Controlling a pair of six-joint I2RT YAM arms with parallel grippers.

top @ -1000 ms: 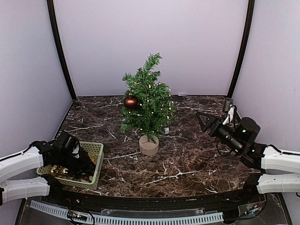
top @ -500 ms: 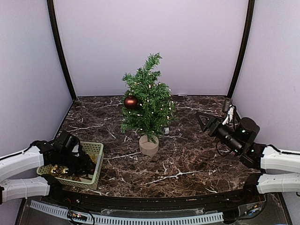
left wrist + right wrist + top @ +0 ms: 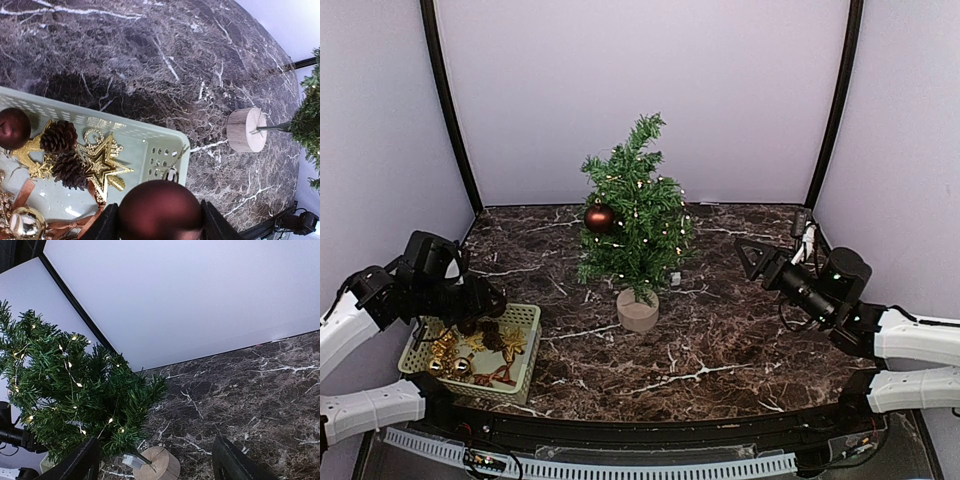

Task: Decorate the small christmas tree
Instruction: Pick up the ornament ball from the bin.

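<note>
The left claw [image 3: 483,302] hangs in the air with its two fingers clamped on a dark red bauble [image 3: 160,210]. The ball fills the gap between them, and its small metal cap [image 3: 170,174] points away from the wrist. Straight beneath this claw sits a pale green basket [image 3: 150,136] on the dark marbled surface [image 3: 720,330]. In the basket, below and to the claw's left, lie a gold star [image 3: 102,165], two pine cones [image 3: 59,136], a second red ball [image 3: 12,127] and some gold and copper trinkets too tangled to name.

The small christmas tree [image 3: 638,215] stands upright on its round wooden base [image 3: 246,130], well apart from the left claw, ahead of it and off to its right, beyond the basket's far rim. Tiny warm lights dot its branches. A brown-red ornament [image 3: 599,218] hangs on the side of the tree nearer the left claw.

The right claw [image 3: 748,255] is held high over the surface with its fingers spread wide and nothing between them. It points at the tree, which from its wrist view rises ahead and to its left, the wooden base showing in the gap between the fingers, near but not touching.
</note>
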